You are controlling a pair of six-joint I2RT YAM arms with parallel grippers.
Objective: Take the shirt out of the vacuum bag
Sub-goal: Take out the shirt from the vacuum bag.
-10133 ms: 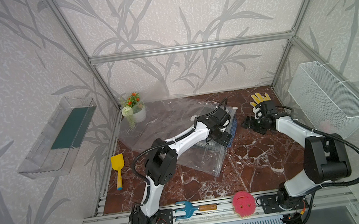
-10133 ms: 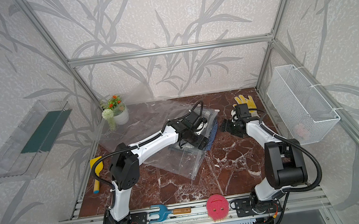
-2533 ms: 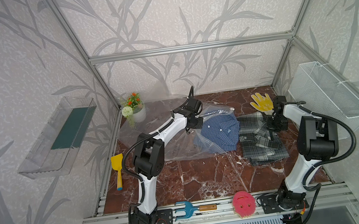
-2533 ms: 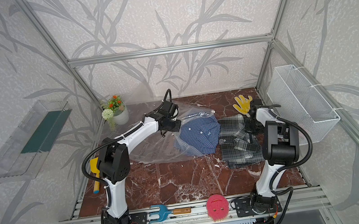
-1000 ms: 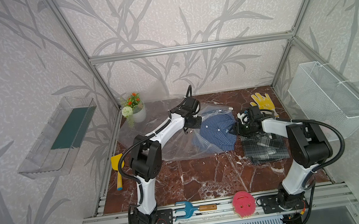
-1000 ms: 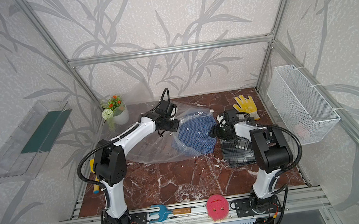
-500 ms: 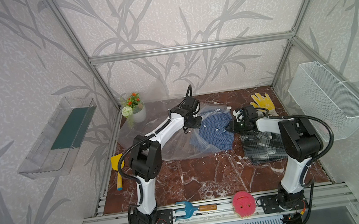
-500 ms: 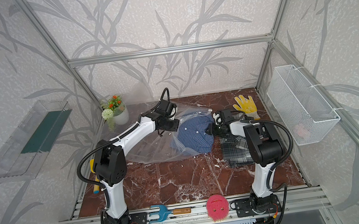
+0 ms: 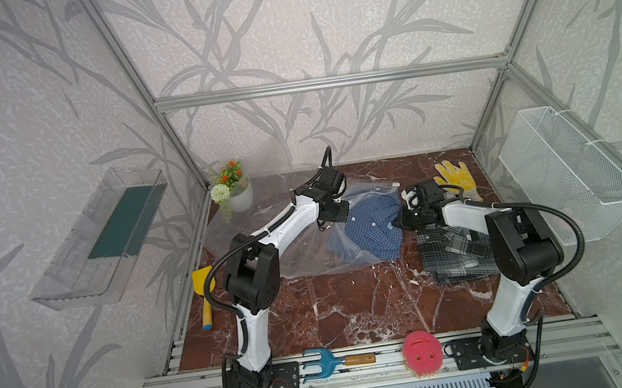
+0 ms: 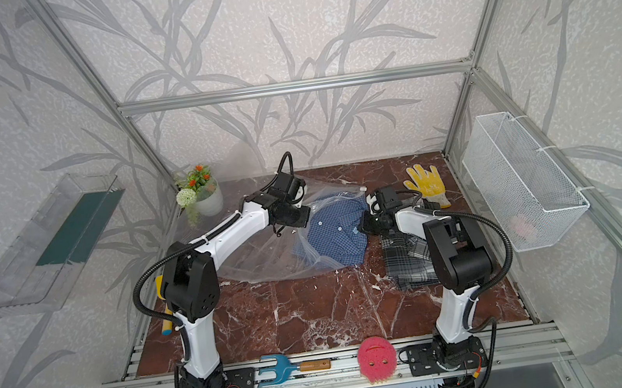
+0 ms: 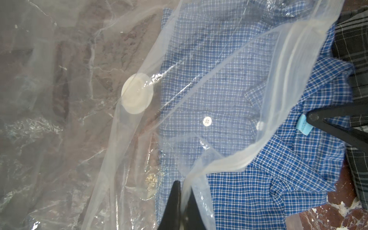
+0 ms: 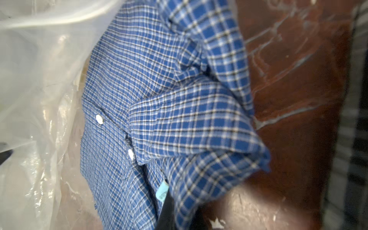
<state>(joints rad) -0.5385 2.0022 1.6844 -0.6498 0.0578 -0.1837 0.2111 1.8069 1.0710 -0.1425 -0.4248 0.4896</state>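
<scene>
We count one clear, crinkly plastic vacuum bag [image 9: 305, 255], one blue checked shirt [image 9: 373, 231] lying half out of its mouth, and one grey plaid shirt [image 9: 452, 256] just beside. Our left end effector [image 11: 183, 189] is clamped on the bag's zip edge. The right end effector [image 9: 406, 220] is pinched together on the blue collar. Bare red-brown marble surface [image 9: 356, 303] lies toward the near rail.

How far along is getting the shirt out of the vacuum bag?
Done: a dark plaid shirt lies out on the table. In hand: left pincer pinches the vacuum bag, right pincer grips the blue shirt near its collar label. Left: pulling it fully clear.
</scene>
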